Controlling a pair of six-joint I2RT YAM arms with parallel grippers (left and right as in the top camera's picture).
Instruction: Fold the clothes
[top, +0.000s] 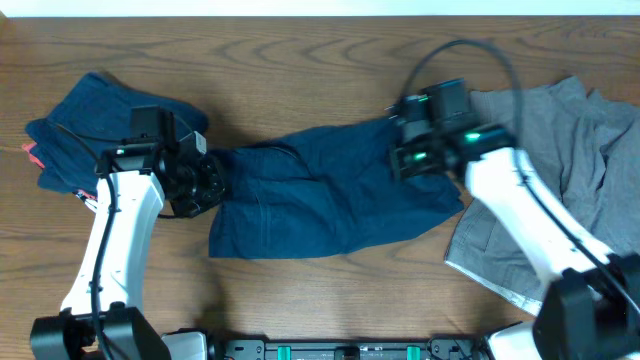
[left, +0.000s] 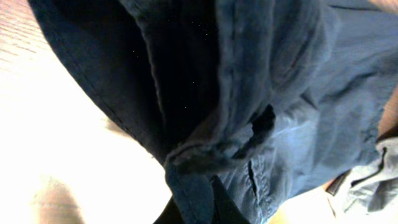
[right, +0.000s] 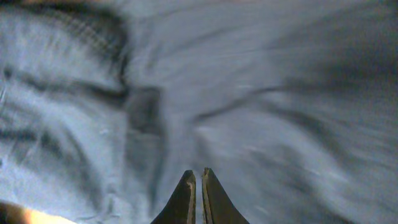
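Observation:
A dark blue garment (top: 320, 190) lies spread across the middle of the table. My left gripper (top: 212, 180) is at its left edge and is shut on a bunched fold of it; in the left wrist view the blue cloth (left: 298, 93) hangs up out of the fingers (left: 199, 205). My right gripper (top: 405, 155) is over the garment's upper right corner. In the right wrist view its fingers (right: 198, 180) are pressed together above blurred blue cloth (right: 249, 93), with nothing seen between them.
A pile of dark blue clothing (top: 90, 120) lies at the far left, with a bit of red (top: 32, 152) at its edge. A crumpled grey garment (top: 570, 150) lies at the right, partly under my right arm. The wooden table (top: 330, 290) shows along the front.

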